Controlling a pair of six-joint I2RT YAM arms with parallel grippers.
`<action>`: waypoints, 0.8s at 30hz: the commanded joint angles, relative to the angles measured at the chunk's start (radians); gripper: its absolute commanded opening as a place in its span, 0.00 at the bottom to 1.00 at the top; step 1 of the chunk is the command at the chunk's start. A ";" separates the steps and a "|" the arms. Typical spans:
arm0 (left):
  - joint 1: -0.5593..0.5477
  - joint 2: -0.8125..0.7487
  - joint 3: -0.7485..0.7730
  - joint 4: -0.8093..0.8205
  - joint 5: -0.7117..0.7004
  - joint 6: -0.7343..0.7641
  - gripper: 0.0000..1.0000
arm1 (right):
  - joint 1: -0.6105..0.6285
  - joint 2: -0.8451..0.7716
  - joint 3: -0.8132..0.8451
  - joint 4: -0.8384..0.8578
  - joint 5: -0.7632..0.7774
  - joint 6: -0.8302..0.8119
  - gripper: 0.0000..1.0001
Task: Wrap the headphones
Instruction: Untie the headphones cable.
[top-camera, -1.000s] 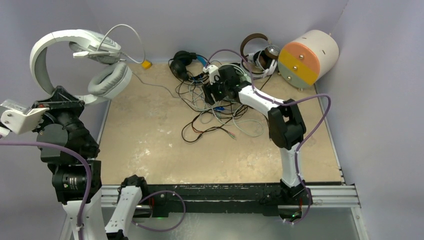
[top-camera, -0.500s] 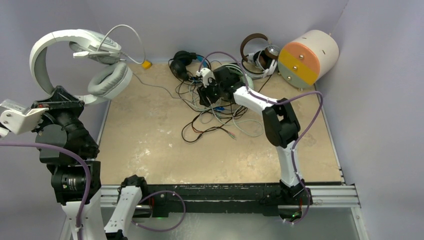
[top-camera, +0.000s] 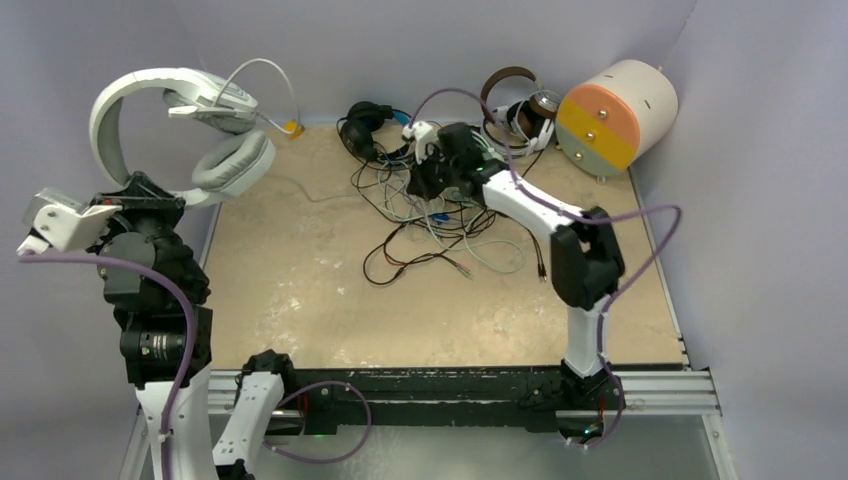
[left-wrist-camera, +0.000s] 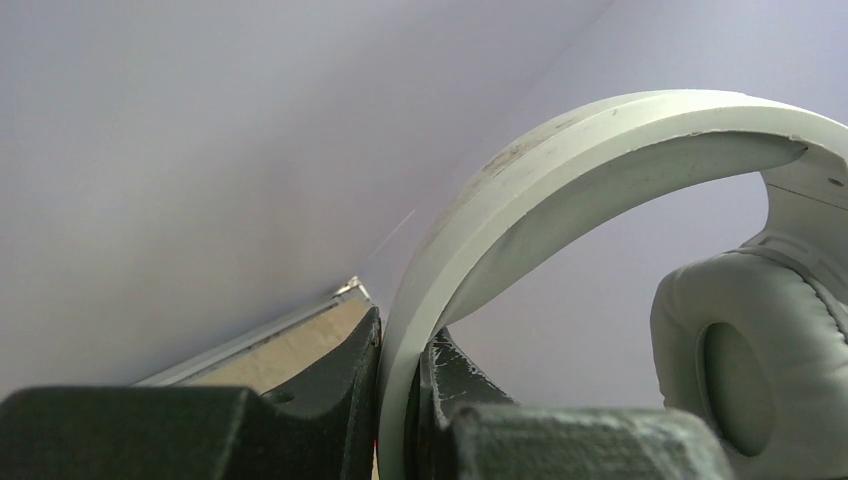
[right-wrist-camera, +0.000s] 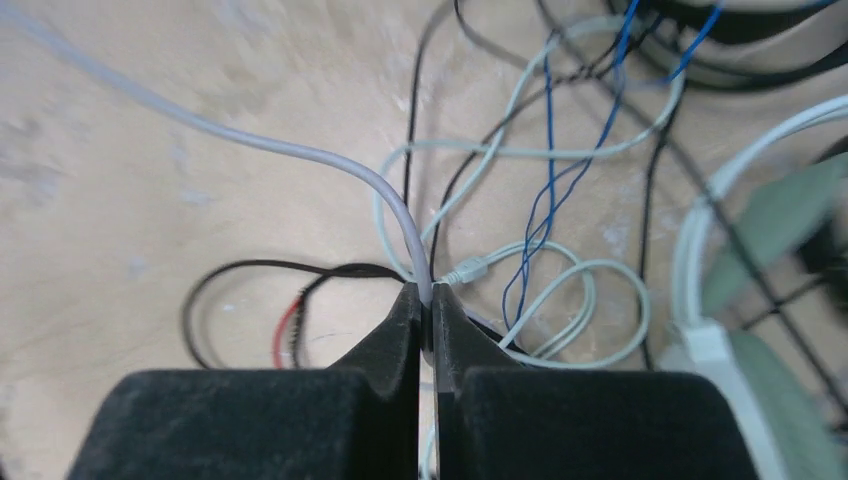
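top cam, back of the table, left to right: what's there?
white headset → yellow block → black headset → brown headset → cream cylinder

Walls (top-camera: 430, 50): plain lilac panels are closing in the far, left and right sides.
Tabletop (top-camera: 290, 280): a scuffed beige board is lying flat between them.
Near edge: a black rail (top-camera: 450, 385) is running left to right.
Light: it is falling evenly.
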 joint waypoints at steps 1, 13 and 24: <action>-0.004 0.009 -0.037 0.120 0.035 -0.048 0.00 | 0.001 -0.300 0.049 -0.021 -0.009 0.068 0.00; -0.004 0.048 -0.122 0.082 0.176 -0.146 0.00 | 0.004 -0.725 0.149 -0.192 0.254 0.282 0.00; -0.005 0.159 -0.205 0.054 0.473 -0.164 0.00 | 0.003 -0.816 -0.024 -0.331 0.494 0.279 0.00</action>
